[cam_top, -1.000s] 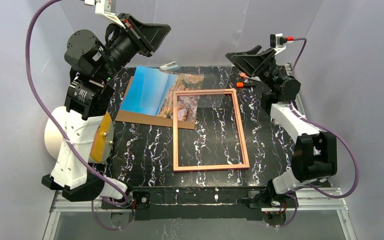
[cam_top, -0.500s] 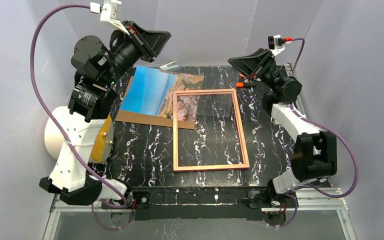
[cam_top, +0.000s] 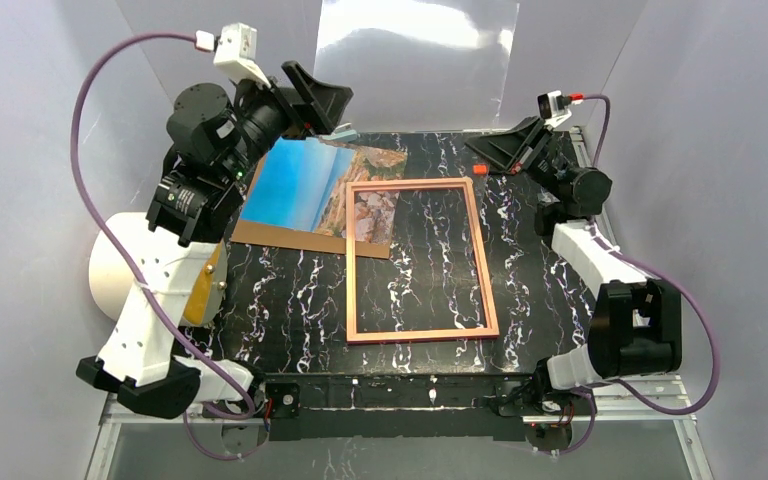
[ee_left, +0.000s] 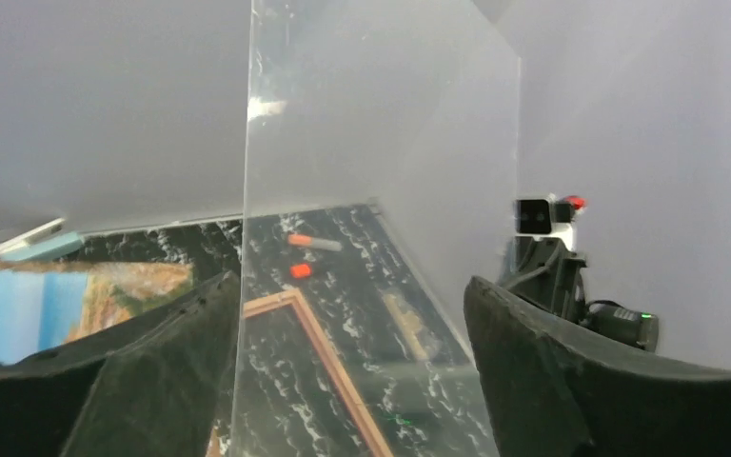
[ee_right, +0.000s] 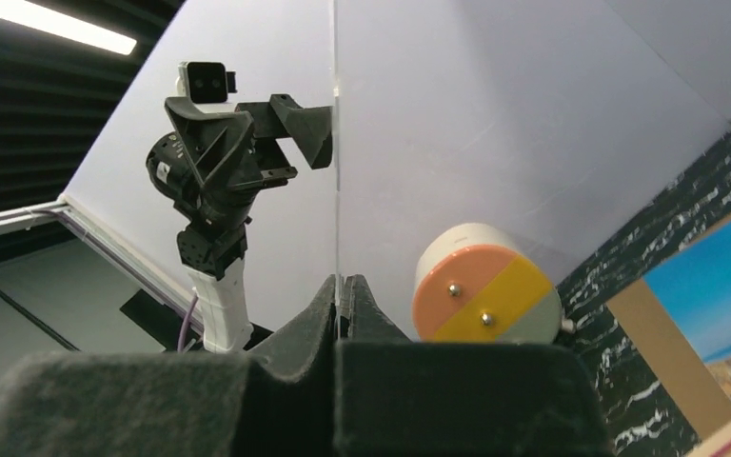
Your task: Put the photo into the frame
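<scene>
No text, label, brand, number or sign could be read in any view: not on the photo (cam_top: 295,185), the frame (cam_top: 422,335), the clear sheet (cam_top: 415,40) or the tabletop (cam_top: 415,260).

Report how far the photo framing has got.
Done: the clear pane is held up, clear of the frame. In hand: the right gripper pinches its edge, the left gripper stands open beside it. Left: the photo lies on the cardboard, one corner under the frame, not yet fitted.

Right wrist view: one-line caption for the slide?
Right gripper pinches a clear sheet upright by its edge; left arm and photo in the background.
</scene>
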Available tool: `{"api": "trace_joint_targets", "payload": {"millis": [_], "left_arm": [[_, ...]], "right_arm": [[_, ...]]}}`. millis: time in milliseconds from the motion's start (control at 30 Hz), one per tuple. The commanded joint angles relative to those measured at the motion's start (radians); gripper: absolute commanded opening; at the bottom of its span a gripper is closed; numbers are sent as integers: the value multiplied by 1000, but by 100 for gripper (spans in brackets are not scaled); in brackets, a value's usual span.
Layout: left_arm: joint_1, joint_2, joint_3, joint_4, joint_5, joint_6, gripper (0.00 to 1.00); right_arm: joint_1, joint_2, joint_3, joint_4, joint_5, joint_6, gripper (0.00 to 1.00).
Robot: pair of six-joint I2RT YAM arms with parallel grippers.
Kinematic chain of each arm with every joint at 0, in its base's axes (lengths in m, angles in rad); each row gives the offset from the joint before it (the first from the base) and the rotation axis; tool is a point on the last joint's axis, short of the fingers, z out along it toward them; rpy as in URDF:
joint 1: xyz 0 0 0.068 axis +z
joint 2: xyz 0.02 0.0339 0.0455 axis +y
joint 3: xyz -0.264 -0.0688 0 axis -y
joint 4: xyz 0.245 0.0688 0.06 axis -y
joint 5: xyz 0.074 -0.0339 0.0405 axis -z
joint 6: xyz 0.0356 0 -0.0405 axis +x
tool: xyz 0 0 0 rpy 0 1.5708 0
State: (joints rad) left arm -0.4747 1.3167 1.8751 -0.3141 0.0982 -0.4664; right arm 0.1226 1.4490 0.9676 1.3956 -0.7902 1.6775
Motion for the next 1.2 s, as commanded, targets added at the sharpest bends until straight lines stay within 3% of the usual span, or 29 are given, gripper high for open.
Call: {"api": "trace_joint_targets", "payload": {"millis": [0, 133, 233, 400, 633, 867, 1167], "left_arm": [[1, -90, -110, -84, -158, 38, 97], [1, -131, -191, -165, -279, 65, 98], [1, -129, -253, -214, -350, 41, 98], [1, -90, -366, -290, -383, -30, 98], [1, -20, -543, -322, -294, -94, 98], [12, -19, -684, -230, -205, -107, 98], [82, 66, -804, -120, -36, -121, 78]], "right_arm": [[-14, -70, -26, -161, -81, -77, 1], [-15, -107, -12, -568, -184, -269, 1], [-15, -113, -8, -775, -218, -355, 1], [5, -104, -13, -924, -211, -404, 1], [51, -58, 47, -1237, -200, -657, 1], [51, -23, 4, -1254, -182, -742, 1], [45, -16, -56, -1281, -128, -854, 1]]}}
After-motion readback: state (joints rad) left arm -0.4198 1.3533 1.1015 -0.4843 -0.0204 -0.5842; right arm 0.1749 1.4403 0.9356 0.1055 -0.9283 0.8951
